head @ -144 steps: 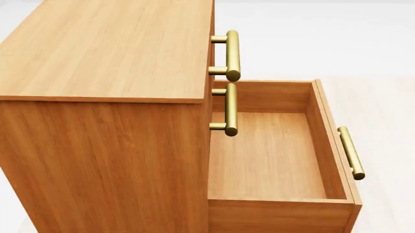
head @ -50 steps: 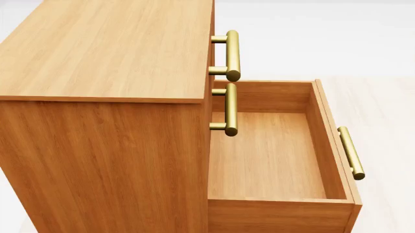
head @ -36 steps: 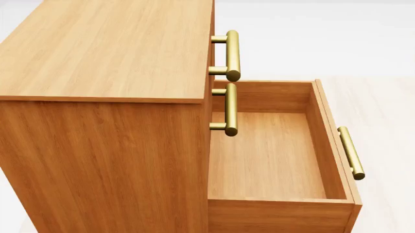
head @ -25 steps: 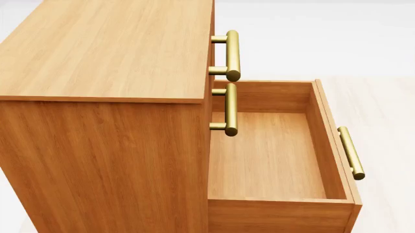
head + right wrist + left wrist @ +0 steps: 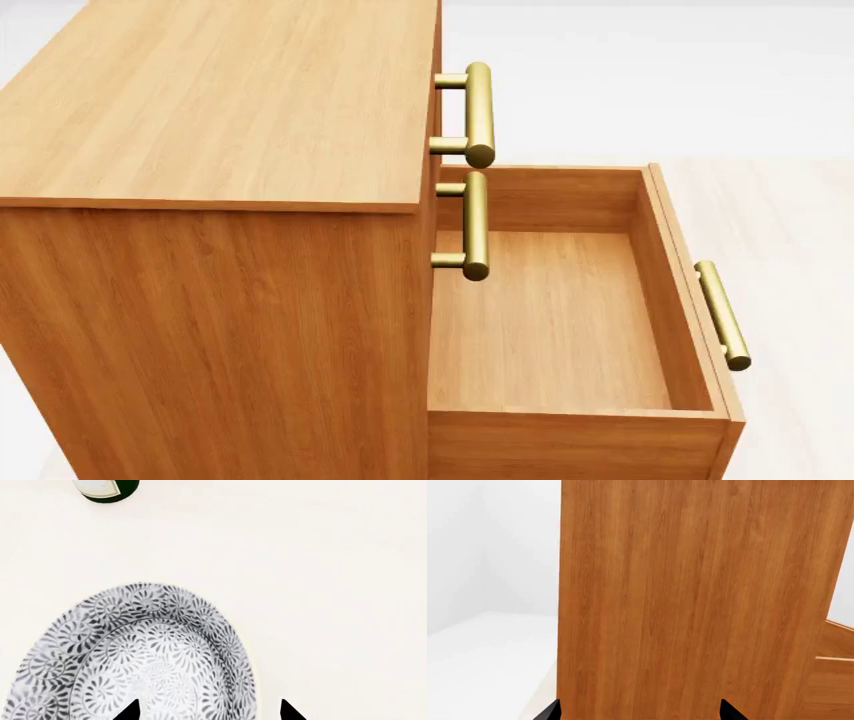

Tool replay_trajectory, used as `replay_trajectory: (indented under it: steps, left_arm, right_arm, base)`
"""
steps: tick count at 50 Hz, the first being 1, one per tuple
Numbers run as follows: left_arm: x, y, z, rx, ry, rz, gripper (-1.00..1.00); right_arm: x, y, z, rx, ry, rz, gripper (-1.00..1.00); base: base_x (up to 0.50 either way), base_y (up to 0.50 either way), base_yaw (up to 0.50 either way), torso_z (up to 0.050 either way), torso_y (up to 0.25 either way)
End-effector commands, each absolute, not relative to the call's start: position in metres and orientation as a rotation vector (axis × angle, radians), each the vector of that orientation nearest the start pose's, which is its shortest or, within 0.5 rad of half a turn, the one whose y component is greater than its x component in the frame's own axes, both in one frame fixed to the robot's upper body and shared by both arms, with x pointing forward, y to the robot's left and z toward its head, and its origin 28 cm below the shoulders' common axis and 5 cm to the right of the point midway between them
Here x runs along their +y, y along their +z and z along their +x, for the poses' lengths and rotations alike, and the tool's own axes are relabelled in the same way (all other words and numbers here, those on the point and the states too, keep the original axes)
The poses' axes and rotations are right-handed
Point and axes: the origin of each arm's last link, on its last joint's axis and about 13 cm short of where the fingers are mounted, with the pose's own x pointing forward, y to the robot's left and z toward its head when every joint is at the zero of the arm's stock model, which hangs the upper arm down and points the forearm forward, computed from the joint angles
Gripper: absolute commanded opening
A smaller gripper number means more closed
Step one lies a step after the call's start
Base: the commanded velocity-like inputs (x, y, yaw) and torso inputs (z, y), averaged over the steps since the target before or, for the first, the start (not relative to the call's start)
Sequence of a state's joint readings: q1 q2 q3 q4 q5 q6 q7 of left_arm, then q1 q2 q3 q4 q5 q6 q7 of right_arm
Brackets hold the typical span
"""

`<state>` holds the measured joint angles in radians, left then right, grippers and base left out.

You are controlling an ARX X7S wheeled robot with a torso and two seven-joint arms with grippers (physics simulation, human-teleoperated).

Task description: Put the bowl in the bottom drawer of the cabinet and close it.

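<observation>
The cabinet [image 5: 214, 110] fills the left of the head view. Its bottom drawer [image 5: 554, 320] is pulled out and holds nothing, brass handle [image 5: 722, 314] at its front. Neither arm shows in that view. The bowl [image 5: 133, 655] appears only in the right wrist view, standing on a pale surface. My right gripper [image 5: 210, 712] is open right at it, one fingertip [image 5: 129, 711] over the bowl's inside and the other fingertip [image 5: 290, 711] outside its rim. My left gripper [image 5: 640, 712] is open and empty, facing the cabinet's side panel [image 5: 694, 600] at close range.
A dark green bottle [image 5: 105, 489] stands beyond the bowl in the right wrist view. The two upper drawers are shut, and their brass handles [image 5: 478, 113] [image 5: 474, 225] jut out over the open drawer's back edge. Pale floor [image 5: 787, 210] lies in front of the cabinet.
</observation>
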<state>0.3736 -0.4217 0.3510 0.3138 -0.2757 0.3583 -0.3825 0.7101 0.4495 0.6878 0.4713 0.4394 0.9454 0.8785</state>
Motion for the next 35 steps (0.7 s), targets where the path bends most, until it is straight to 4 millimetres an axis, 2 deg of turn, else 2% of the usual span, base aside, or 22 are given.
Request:
replay_trajectory:
  steps: [1, 9, 10, 25, 26, 30, 35]
  left_arm:
    - [0.213, 0.033, 0.113, -0.140, -0.055, -0.101, 1.00]
    - [0.213, 0.032, 0.113, -0.140, -0.054, -0.101, 1.00]
    - [0.213, 0.032, 0.113, -0.140, -0.054, -0.102, 1.00]
    - [0.213, 0.031, 0.113, -0.141, -0.054, -0.098, 1.00]
    - [0.213, 0.031, 0.113, -0.141, -0.054, -0.097, 1.00]
    - [0.213, 0.031, 0.113, -0.142, -0.054, -0.097, 1.00]
    - [0.213, 0.031, 0.113, -0.141, -0.055, -0.097, 1.00]
  right_arm:
    - [-0.304, 0.108, 0.286, 0.664, -1.246, 0.557, 1.00]
    - [-0.305, 0.108, 0.284, 0.644, -1.250, 0.529, 1.00]
    - [-0.305, 0.108, 0.285, 0.638, -1.245, 0.519, -1.00]
    - [-0.302, 0.122, 0.285, 0.475, -1.137, 0.488, -1.00]
    - [-0.302, 0.126, 0.285, 0.452, -1.131, 0.532, -1.00]
    - [-0.301, 0.132, 0.285, 0.410, -1.102, 0.516, -1.00]
    - [-0.297, 0.149, 0.287, 0.321, -1.056, 0.441, -1.00]
  base:
    - [0.00, 0.00, 0.00, 0.000, 0.000]
    - [0.00, 0.00, 0.00, 0.000, 0.000]
    - [0.00, 0.00, 0.00, 0.000, 0.000]
    - [0.00, 0.00, 0.00, 0.000, 0.000]
    - [0.00, 0.00, 0.00, 0.000, 0.000]
    - [0.00, 0.00, 0.00, 0.000, 0.000]
    - [0.00, 0.00, 0.00, 0.000, 0.000]
